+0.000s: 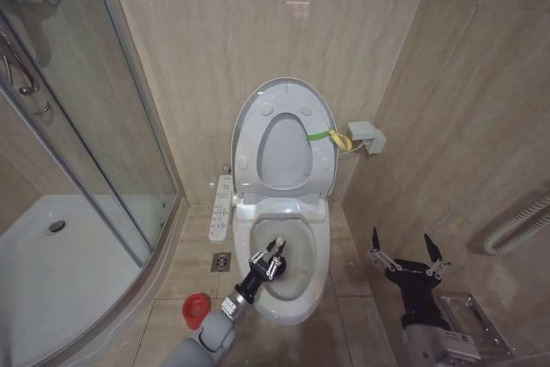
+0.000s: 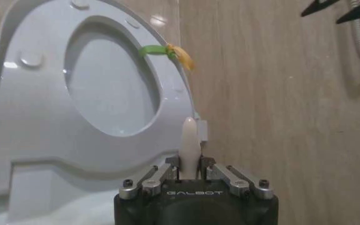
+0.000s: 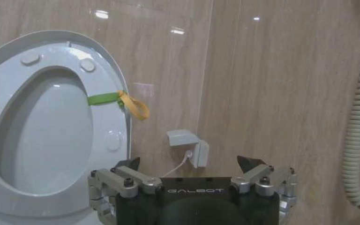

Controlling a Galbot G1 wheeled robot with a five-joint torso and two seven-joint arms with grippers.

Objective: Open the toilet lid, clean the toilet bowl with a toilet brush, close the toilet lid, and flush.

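White handle of the toilet brush (image 2: 189, 140) pinched in the left gripper (image 1: 273, 255), held over the toilet bowl (image 1: 302, 290), toilet lid (image 1: 249, 126) raised against the beige tiled wall, right gripper (image 1: 407, 257) spread wide beside the bowl, red holder cup (image 1: 196, 308) on the floor.

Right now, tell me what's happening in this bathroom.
The left gripper is shut on the thin white-handled toilet brush and sits over the white ceramic toilet bowl, so the scrubbing stage is on. The large white glossy toilet lid stands raised against the tiled wall, its yellow-green strap loop at one edge. The right gripper waits open beside the toilet, holding nothing. The small round red holder cup stands on the floor.
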